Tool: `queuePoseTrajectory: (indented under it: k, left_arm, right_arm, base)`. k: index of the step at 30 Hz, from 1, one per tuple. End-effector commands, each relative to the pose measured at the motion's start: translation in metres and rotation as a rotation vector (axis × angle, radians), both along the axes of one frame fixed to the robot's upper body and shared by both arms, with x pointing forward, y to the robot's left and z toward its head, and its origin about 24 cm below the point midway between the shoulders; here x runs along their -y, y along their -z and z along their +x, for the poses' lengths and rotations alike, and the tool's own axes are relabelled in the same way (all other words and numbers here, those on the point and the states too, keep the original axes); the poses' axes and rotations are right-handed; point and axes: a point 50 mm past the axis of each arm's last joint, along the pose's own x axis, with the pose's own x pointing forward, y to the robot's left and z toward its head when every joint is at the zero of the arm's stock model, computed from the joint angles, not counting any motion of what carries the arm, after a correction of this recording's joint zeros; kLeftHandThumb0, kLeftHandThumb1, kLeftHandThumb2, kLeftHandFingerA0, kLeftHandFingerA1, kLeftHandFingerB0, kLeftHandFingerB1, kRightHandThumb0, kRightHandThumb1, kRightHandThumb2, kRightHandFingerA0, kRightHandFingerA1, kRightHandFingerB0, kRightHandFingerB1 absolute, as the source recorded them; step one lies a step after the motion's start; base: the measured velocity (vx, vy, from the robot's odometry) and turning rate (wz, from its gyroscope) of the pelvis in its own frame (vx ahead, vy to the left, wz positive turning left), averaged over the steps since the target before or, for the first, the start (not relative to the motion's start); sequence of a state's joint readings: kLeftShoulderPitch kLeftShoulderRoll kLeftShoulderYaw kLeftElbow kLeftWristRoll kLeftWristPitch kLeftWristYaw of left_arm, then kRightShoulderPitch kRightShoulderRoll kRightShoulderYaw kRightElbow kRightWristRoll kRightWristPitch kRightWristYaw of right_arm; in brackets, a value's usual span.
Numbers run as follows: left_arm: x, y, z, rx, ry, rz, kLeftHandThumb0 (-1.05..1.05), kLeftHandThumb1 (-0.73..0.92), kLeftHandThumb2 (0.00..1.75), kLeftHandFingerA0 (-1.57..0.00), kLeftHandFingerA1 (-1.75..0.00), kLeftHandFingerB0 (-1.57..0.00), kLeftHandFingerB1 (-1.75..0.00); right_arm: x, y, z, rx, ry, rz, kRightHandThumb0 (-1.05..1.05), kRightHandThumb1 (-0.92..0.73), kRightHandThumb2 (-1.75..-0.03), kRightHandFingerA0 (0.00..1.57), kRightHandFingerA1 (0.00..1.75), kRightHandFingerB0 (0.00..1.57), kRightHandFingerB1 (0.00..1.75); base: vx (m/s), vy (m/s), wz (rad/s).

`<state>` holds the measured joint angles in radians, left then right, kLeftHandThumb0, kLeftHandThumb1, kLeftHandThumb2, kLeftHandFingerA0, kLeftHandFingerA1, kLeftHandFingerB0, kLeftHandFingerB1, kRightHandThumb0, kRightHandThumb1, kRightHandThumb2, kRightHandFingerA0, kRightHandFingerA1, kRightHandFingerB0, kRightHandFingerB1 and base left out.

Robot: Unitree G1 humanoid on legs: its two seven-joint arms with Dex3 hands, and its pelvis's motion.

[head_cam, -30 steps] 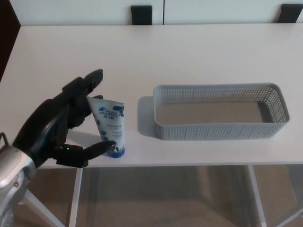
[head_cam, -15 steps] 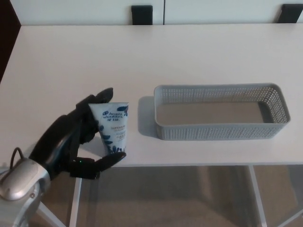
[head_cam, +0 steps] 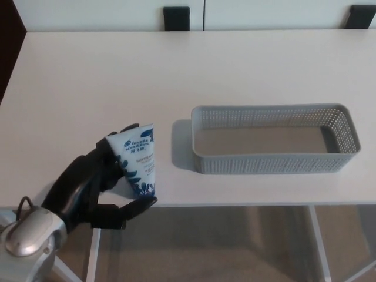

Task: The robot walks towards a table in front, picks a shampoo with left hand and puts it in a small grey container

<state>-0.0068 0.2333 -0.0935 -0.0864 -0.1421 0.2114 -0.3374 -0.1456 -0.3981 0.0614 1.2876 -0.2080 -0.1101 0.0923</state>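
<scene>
A white and blue shampoo tube (head_cam: pixel 137 160) stands tilted near the front left edge of the white table (head_cam: pixel 176 76), cap end down. My left hand (head_cam: pixel 94 185) is partly open around it, black fingers behind the tube and the thumb (head_cam: pixel 138 207) under its cap end. The small grey mesh container (head_cam: pixel 274 138) sits to the right of the tube, hollow and apart from it. My right hand does not show.
Two dark blocks stand at the table's far edge. The table's front edge runs just below the tube, with the floor and white table legs (head_cam: pixel 93 258) visible under it.
My left hand has begun to close around the tube and drawn back toward me. The tube has tipped, its flat end leaning left.
</scene>
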Motion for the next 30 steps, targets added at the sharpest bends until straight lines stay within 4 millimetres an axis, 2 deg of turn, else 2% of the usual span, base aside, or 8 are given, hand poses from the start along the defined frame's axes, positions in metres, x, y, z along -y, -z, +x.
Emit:
queuePoseTrajectory:
  k: [1,2,3,6,9,18,23,30]
  left_arm:
    - [0.003,0.007,0.020,-0.006,-0.151,0.091,-0.14,0.86,0.64,-1.12,-1.31,-0.33,-0.33]
    - [0.003,0.007,0.023,-0.012,-0.186,0.097,-0.14,0.86,0.64,-1.12,-1.31,-0.33,-0.33]
    - [0.007,0.008,0.030,-0.004,-0.216,0.089,-0.04,0.92,0.75,-1.05,-1.68,-0.51,-0.45]
    - [0.013,0.005,0.043,0.013,-0.248,0.090,0.01,0.92,0.75,-0.98,-1.69,-0.73,-0.67]
    - [0.021,0.007,0.048,0.068,-0.244,0.120,0.07,0.89,0.88,-0.98,-1.63,-0.71,-1.22]
    - [0.024,0.015,0.039,0.089,-0.231,0.082,0.08,0.89,0.89,-0.94,-1.74,-0.64,-1.40]
    - [0.017,0.010,0.036,0.080,-0.254,0.042,0.07,0.89,0.87,-0.92,-1.71,-0.64,-1.32]
    - [0.015,-0.065,0.043,0.367,-0.216,-0.018,-0.12,0.79,0.97,-0.99,-1.66,-0.70,-1.41]
  right_arm:
    - [0.002,0.001,-0.006,-0.008,0.009,0.014,-0.28,-0.69,-0.60,0.65,0.44,0.48,0.37]
    - [-0.001,0.002,-0.006,-0.008,0.007,0.021,-0.28,-0.69,-0.60,0.65,0.44,0.48,0.37]
    - [-0.002,0.003,-0.004,-0.003,0.007,0.023,-0.37,-0.60,-0.77,0.60,0.53,0.45,0.47]
    - [-0.005,0.002,0.002,0.007,0.004,0.022,-0.28,-0.69,-0.60,0.65,0.44,0.49,0.38]
    - [-0.004,0.000,0.006,0.020,0.002,0.018,-0.38,-0.59,-0.77,0.65,0.54,0.46,0.47]
    - [-0.003,-0.002,0.010,0.008,-0.046,-0.011,-0.28,-0.71,-0.61,0.62,0.42,0.50,0.37]
    - [-0.003,-0.001,0.007,-0.002,-0.056,-0.019,-0.28,-0.71,-0.61,0.68,0.44,0.51,0.38]
    - [-0.002,-0.001,0.004,-0.004,-0.038,0.002,-0.27,-0.69,-0.60,0.62,0.43,0.49,0.37]
  base:
    - [0.00,0.000,0.00]
    - [0.00,0.000,0.00]
    - [0.00,0.000,0.00]
    - [0.00,0.000,0.00]
    - [0.00,0.000,0.00]
    - [0.00,0.000,0.00]
    - [0.00,0.000,0.00]
    - [0.00,0.000,0.00]
